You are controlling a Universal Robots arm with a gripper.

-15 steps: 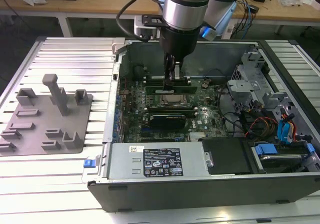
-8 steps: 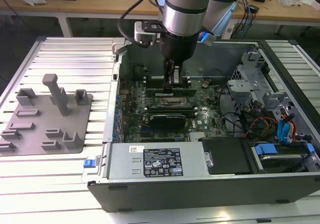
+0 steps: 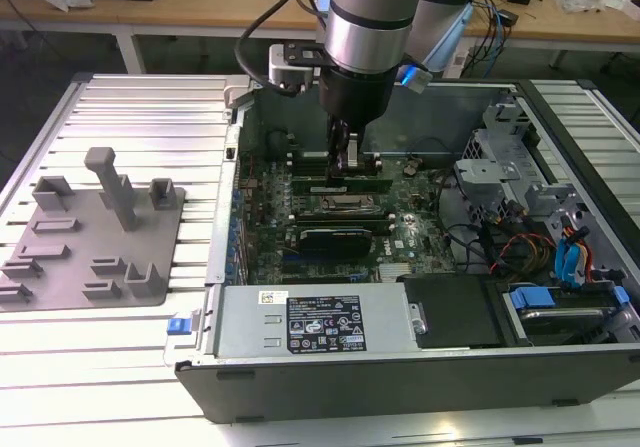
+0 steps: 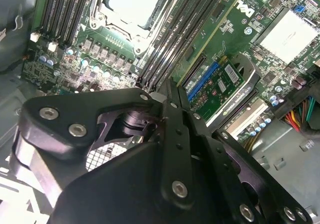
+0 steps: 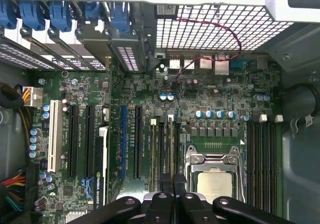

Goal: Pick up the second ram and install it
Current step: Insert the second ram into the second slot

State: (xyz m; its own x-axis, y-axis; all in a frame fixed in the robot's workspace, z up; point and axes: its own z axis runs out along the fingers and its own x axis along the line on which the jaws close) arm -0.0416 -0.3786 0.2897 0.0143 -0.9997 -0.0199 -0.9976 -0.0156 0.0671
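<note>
— Ram stick (image 5: 172,146)?
— Upright on its long edge among the memory slots, just beside the processor socket (image 5: 212,179) in the first wrist view.
— And the fingers (image 5: 167,186)?
— Narrow, nearly together, near the middle of that stick. Seemingly pinched on its top edge, though hard to say for certain.
— From the exterior view?
— Pointed straight down inside the open computer case (image 3: 400,367), over the green board (image 3: 400,232), with a black card (image 3: 335,237) near. Off to the exterior view's left, well apart, a grey tray (image 3: 150,239) of plastic blocks on the slatted counter (image 3: 130,107).
</note>
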